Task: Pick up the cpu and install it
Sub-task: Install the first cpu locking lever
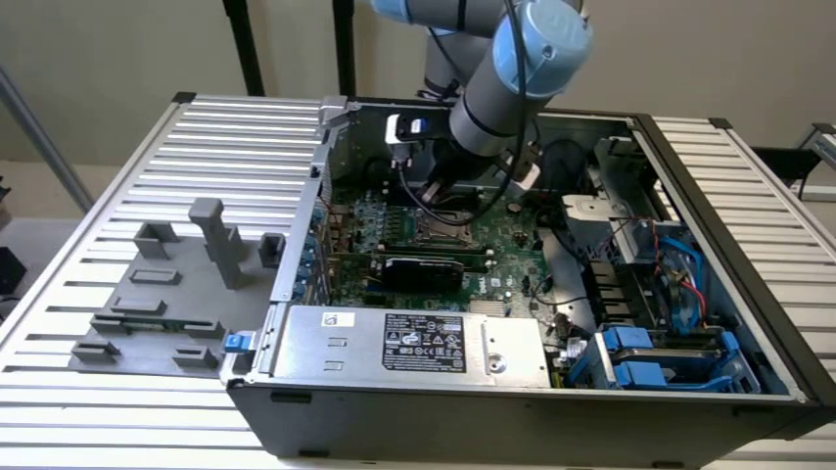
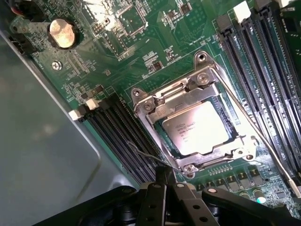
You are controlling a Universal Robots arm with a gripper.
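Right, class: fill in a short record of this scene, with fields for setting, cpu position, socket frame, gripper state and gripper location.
setting: open computer case on a slatted table
cpu position: cpu lies flat inside the socket frame on the green motherboard
socket frame: metal, surrounds the cpu on all sides
gripper state: gripper jaws shut, holding nothing
gripper location: above the motherboard, beside the socket frame, apart from the cpu

Plain beige wall (image 1: 117, 49) behind, crossed by two dark upright poles (image 1: 242, 44), with a ribbed aluminium-slat table (image 1: 249, 137) spread below under even, soft light, a grey metal bar (image 1: 39, 137) slanting at the exterior view's left edge.
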